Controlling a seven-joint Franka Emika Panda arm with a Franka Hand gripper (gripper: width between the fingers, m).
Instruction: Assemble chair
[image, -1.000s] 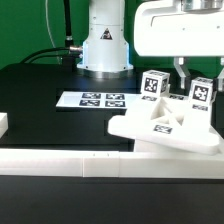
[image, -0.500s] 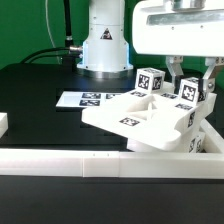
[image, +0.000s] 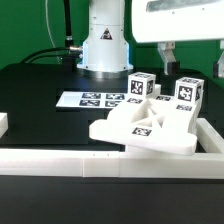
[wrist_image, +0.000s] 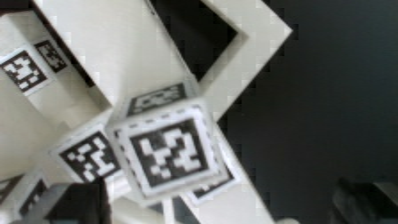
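The partly joined white chair (image: 150, 125) lies on the black table at the exterior view's right, against the low white border wall. Its flat slab faces up with a tag, and two square-ended posts (image: 140, 87) with tags stand up behind it. My gripper (image: 192, 55) hangs above the posts, open and empty, with its fingers (image: 165, 48) clear of the chair. In the wrist view the chair's tagged posts and bars (wrist_image: 169, 150) fill the picture below the gripper (wrist_image: 214, 208), with dark fingertips (wrist_image: 365, 198) at either side.
The marker board (image: 92, 100) lies flat on the table to the exterior view's left of the chair. The long white border wall (image: 60, 160) runs along the front. The arm's white base (image: 105, 45) stands at the back, with cables beside it.
My gripper has let go of the chair's post and risen above it. The chair has tipped down and now lies lower, nearer the border wall.
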